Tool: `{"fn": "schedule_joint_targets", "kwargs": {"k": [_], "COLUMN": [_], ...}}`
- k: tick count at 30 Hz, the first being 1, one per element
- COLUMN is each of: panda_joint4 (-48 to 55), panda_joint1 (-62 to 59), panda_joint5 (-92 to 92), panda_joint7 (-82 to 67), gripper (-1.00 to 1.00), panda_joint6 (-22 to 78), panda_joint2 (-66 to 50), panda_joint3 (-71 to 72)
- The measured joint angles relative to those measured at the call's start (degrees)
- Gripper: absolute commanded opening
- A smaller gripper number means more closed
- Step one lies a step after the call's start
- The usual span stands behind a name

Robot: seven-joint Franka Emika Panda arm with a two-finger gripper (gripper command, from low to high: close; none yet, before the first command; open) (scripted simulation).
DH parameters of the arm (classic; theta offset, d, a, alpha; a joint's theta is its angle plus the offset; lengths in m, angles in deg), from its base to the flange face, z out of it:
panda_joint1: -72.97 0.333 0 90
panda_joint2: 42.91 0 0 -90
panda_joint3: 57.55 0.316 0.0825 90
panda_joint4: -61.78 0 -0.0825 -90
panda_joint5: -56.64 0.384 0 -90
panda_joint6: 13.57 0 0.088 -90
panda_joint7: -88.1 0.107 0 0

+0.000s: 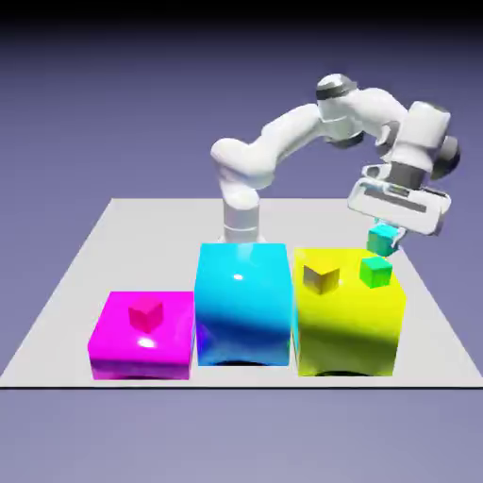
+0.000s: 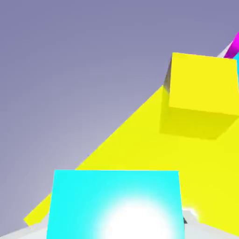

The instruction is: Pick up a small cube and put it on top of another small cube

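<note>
The cyan cube (image 1: 382,240) sits between the claw's (image 1: 389,232) fingertips; whether they grip it or have let go, I can't tell. Just below is the green cube (image 1: 375,273), on the yellow block (image 1: 346,330). Likely placing: check it's seated, then open fully and lift away. The hand view hides the green cube and any contact.

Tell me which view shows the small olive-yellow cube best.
The hand view: the small olive-yellow cube appears large there, its top and side faces plain and its shadow on the big yellow block beside it. The exterior view shows it whole but small, on that block's top.
</note>
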Motion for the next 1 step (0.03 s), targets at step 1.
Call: {"fn": "schedule_joint_targets", "kwargs": {"k": [1], "panda_joint4": [0.0], "panda_joint1": [0.0], "panda_joint5": [0.0], "panda_joint7": [0.0], "gripper": [1.0], "panda_joint6": [0.0], "panda_joint2": [0.0], "panda_joint3": [0.0]}}
